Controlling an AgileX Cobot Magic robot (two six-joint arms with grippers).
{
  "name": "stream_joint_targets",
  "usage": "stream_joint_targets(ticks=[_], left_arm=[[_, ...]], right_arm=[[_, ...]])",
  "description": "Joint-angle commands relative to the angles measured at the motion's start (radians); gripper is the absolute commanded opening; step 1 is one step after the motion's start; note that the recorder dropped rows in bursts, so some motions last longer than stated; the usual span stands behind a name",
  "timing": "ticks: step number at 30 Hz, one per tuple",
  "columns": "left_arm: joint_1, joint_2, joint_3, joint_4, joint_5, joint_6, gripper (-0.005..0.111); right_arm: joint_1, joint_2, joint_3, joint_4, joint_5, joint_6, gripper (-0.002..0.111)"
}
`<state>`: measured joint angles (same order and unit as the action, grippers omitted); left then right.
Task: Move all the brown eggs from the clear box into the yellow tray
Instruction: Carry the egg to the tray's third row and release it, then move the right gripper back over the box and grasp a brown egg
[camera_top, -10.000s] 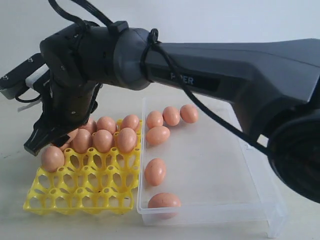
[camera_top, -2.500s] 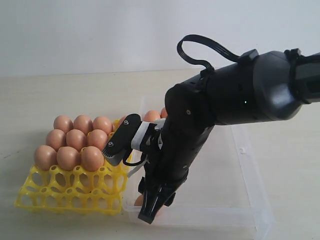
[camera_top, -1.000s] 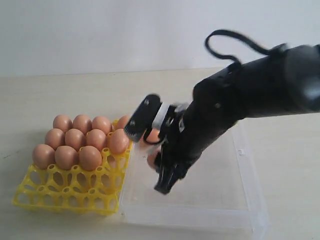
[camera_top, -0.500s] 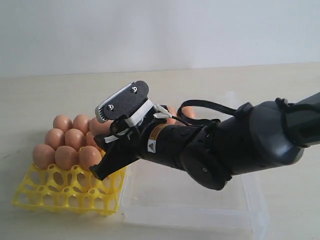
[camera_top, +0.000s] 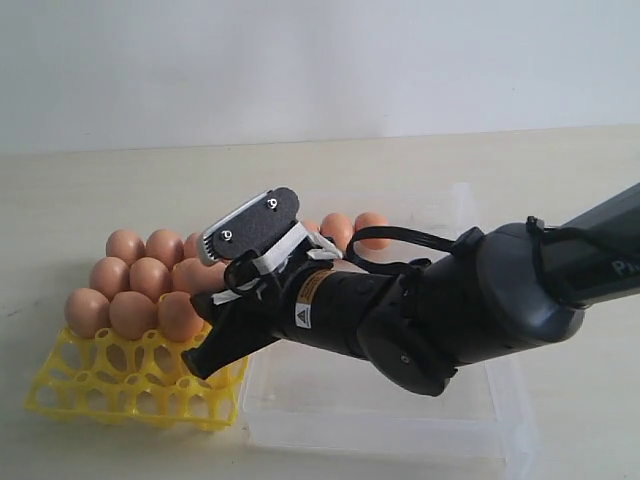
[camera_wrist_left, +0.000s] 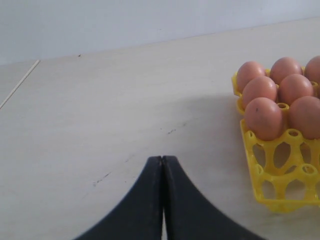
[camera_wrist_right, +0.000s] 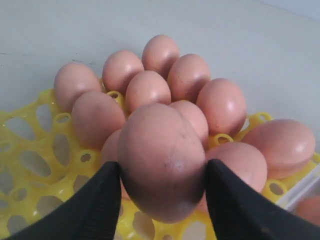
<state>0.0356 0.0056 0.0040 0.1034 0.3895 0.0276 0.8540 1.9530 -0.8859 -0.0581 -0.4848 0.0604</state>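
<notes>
Load: brown egg (camera_wrist_right: 160, 142) | judged light, brittle, smooth-shelled: grip gently across middle | right gripper (camera_wrist_right: 161, 165) clamped on it over yellow tray (camera_wrist_left: 256, 172) | left gripper (camera_wrist_left: 162, 160) closed, empty

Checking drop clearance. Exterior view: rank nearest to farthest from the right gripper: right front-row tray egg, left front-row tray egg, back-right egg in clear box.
1. right front-row egg, beside the right gripper.
2. left front-row egg, tray's left end.
3. back-right box egg, back of the clear box.

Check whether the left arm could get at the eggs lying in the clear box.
Probably not: the right arm lies across the clear box, and the loaded yellow tray sits in between.
</notes>
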Motion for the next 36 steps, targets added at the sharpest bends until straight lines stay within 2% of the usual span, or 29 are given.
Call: stream_joint_targets(ticks=[1,4,6,11,15,18,24,26,31,34,36], left_arm=[[-0.006,-0.006,-0.004,-0.002,-0.009,-0.005,0.000],[-0.006,-0.006,-0.004,-0.002,-0.009,-0.005,0.000],[-0.006,-0.006,-0.004,-0.002,-0.009,-0.007,0.000],[-0.006,-0.006,-0.004,-0.002,-0.009,-0.007,0.000],[-0.006,-0.006,-0.004,-0.002,-0.009,-0.005,0.000],[-0.006,-0.006,-0.004,-0.002,-0.009,-0.005,0.000],[-0.006,-0.006,-0.004,-0.002,-0.009,-0.007,0.000],[-0.006,-0.006,-0.004,-0.002,-0.009,-0.007,0.000],[-0.006,-0.006,-0.004,-0.002,-0.009,-0.005,0.000],[-0.006,-0.006,-0.004,-0.002,-0.009,-0.005,0.000],[-0.006,-0.006,-0.004,-0.002,-0.009,-0.005,0.000]], right_arm=[[0.002,0.000,0.001,-0.013,0.031,0.022,0.042],[0.002,0.000,0.001,-0.013,0.048,0.020,0.065],[0.000,-0.006,0.001,-0.013,0.048,0.012,0.068],[-0.002,-0.109,0.001,-0.001,0.129,-0.092,0.065],[-0.021,-0.276,0.001,0.023,0.288,-0.240,0.061],[-0.057,-0.369,0.001,0.065,0.405,-0.250,0.061],[-0.144,-0.428,0.001,0.085,0.591,-0.143,0.061],[-0.175,-0.415,0.001,0.083,0.608,-0.121,0.061],[-0.239,-0.346,-0.003,0.083,0.633,0.128,0.061],[-0.258,-0.290,-0.034,0.079,0.620,0.160,0.061],[-0.260,-0.246,-0.059,0.051,0.609,0.113,0.061]])
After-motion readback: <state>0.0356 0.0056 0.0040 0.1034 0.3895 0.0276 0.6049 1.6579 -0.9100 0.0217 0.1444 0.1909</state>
